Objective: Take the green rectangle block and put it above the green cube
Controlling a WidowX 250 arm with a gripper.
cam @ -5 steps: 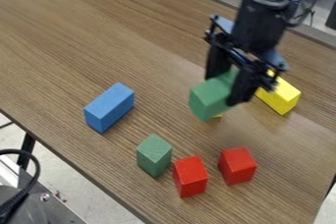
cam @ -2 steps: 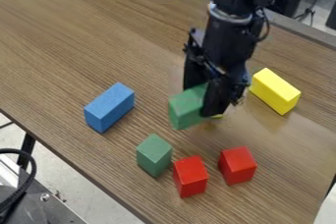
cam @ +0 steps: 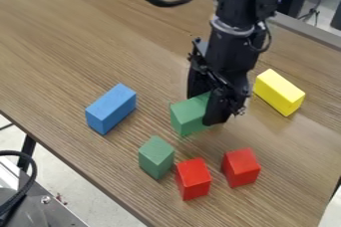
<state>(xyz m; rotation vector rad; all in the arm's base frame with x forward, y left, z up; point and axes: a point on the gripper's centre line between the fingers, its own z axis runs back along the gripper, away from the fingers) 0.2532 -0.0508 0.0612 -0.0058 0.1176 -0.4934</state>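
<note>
Just right of the middle of the view, my gripper [cam: 208, 107] is shut on the green rectangle block [cam: 188, 115], one finger at either side of it. The block's near end sticks out toward the lower left, and its far end is hidden between the fingers. Whether it touches the table I cannot tell. The green cube [cam: 156, 157] stands on the table to the lower left of the held block, apart from it, with nothing on top.
A red block [cam: 193, 178] stands close at the green cube's right, and another red block [cam: 241, 167] is further right. The blue block [cam: 110, 108] lies left, the yellow block [cam: 279, 92] right of the gripper. The wooden table's [cam: 73, 37] near edge runs along the lower left.
My gripper has moved left and somewhat down in the view with the green rectangle block in it. The arm now stands more upright. The other blocks have stayed put.
</note>
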